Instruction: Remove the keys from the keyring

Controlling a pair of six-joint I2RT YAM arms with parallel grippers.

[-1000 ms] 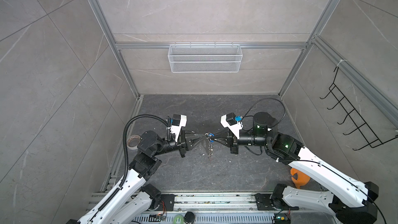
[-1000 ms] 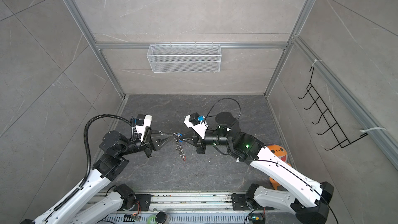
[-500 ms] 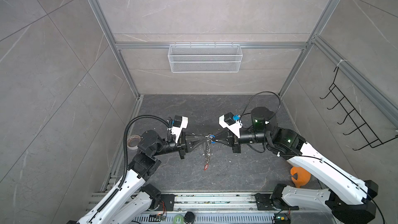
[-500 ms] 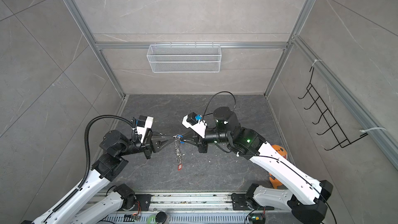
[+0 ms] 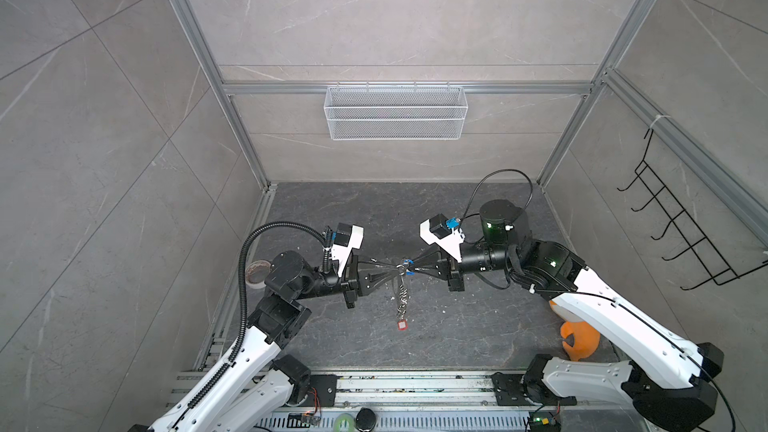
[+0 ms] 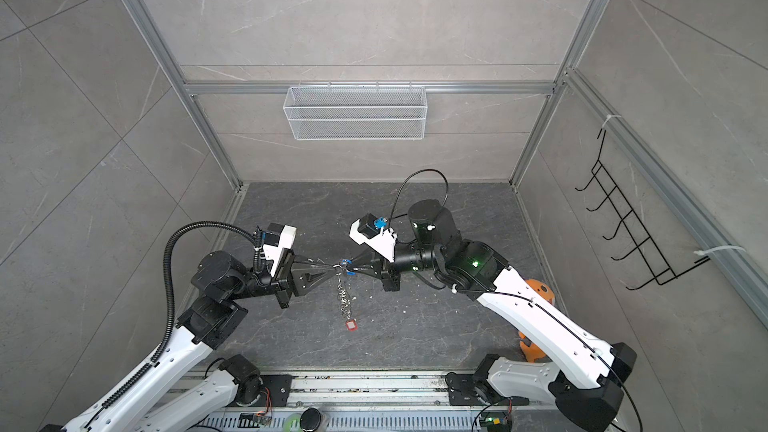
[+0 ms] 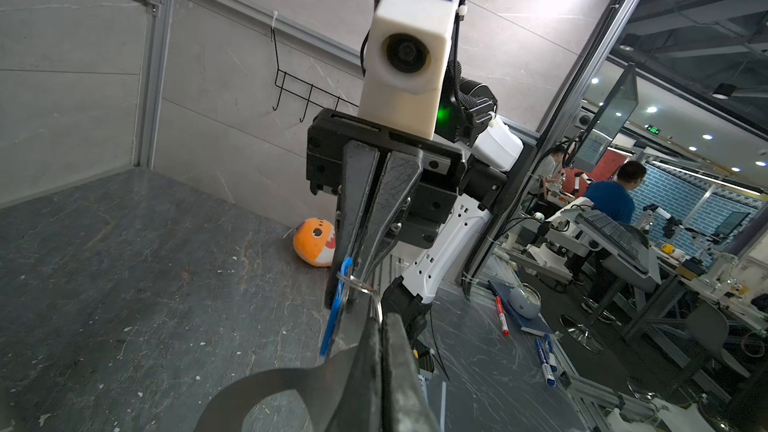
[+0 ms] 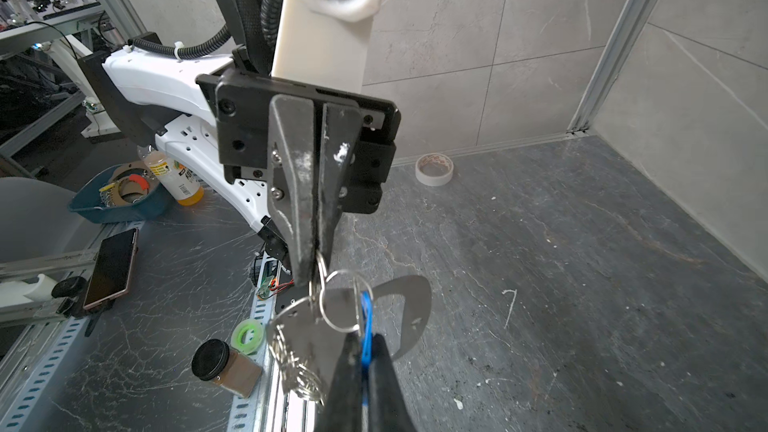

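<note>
A dark stone floor (image 5: 457, 338) lies inside grey tiled walls. Two white and black robot arms reach towards each other above its middle: the left arm (image 5: 249, 351) and the right arm (image 5: 602, 313). A white wire basket (image 5: 395, 112) hangs on the back wall and a black hook rack (image 5: 681, 234) on the right wall. An orange toy (image 5: 579, 340) sits by the right wall and a tape roll (image 5: 254, 274) by the left.

The left gripper (image 5: 392, 275) and right gripper (image 5: 413, 271) meet tip to tip in the air. The left jaws are pinched shut on a ring of the keyring (image 5: 402, 297), whose chain hangs between them. The right jaws are clamped on the blue key (image 8: 365, 326), beside the grey tag (image 8: 409, 309). The red tag (image 5: 402, 325) hangs at the chain's lower end.
</note>
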